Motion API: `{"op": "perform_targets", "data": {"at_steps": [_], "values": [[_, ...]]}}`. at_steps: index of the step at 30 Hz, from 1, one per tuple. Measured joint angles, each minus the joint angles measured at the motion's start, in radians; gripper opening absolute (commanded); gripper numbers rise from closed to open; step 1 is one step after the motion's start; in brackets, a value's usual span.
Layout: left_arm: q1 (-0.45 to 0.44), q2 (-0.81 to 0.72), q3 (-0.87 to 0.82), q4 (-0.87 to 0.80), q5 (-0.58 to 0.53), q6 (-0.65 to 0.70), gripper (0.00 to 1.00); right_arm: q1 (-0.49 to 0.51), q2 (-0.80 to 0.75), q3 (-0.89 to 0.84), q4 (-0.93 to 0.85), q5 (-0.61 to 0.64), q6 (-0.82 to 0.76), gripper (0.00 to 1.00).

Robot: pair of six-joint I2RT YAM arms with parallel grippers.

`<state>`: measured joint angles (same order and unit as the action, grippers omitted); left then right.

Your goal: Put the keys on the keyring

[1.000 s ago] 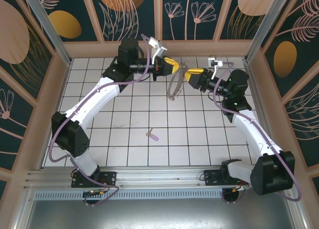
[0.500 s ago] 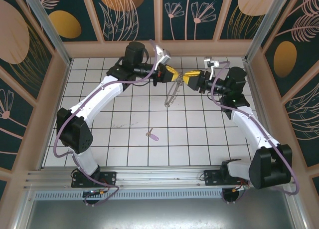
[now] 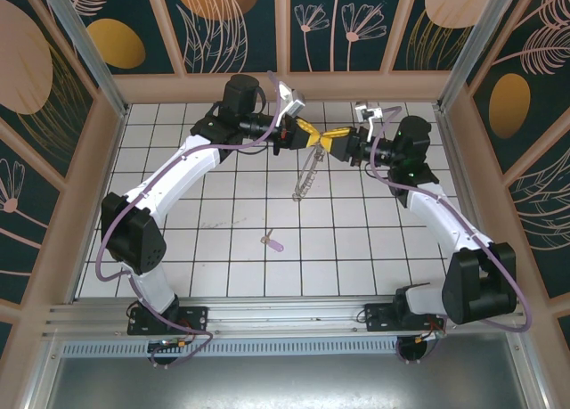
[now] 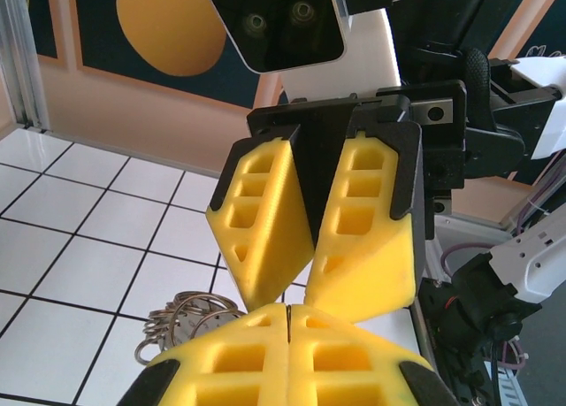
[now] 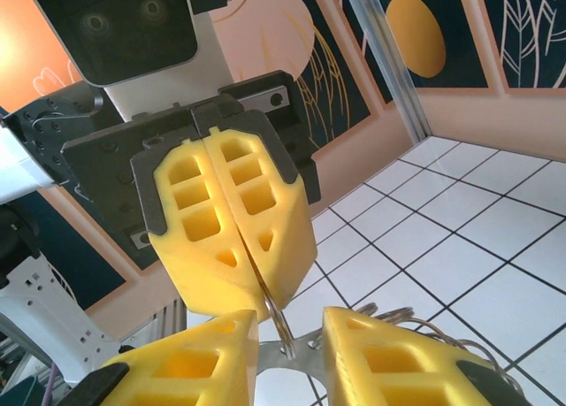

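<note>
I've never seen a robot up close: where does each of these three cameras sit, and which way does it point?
Top external: above and behind the arms, looking down on the tiled table; both arms show whole.
Left wrist: on the left arm, looking past its own left fingers at the right fingers.
Right wrist: on the right arm, looking back the opposite way over its own fingers.
Shared: both wrist views catch the keyring.

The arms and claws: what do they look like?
The left arm and right arm have white shells, black joints and a purple cable alongside. The left gripper and right gripper each end in two yellow wedge-shaped fingers with square hollows, in black mounts.
</note>
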<state>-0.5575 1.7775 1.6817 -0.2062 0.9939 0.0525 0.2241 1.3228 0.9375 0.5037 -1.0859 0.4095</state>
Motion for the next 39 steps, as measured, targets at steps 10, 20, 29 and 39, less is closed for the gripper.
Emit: {"op": "perform_targets", "data": {"at_steps": [10, 20, 29, 39], "values": [[0.006, 0.0, 0.0, 0.0, 0.006, -0.001, 0.0, 0.014, 0.014, 0.006, 0.016, -0.015, 0.004, 0.0], [0.008, 0.0, -0.003, 0.023, 0.007, -0.035, 0.13, 0.015, 0.015, 0.008, 0.023, -0.006, 0.003, 0.0], [0.005, -0.081, -0.192, 0.366, -0.181, -0.277, 0.56, 0.008, 0.013, -0.015, 0.105, 0.058, 0.044, 0.0], [0.002, -0.195, -0.36, 0.798, -0.324, -0.606, 0.55, 0.006, 0.011, -0.037, 0.391, 0.153, 0.19, 0.0]]}}
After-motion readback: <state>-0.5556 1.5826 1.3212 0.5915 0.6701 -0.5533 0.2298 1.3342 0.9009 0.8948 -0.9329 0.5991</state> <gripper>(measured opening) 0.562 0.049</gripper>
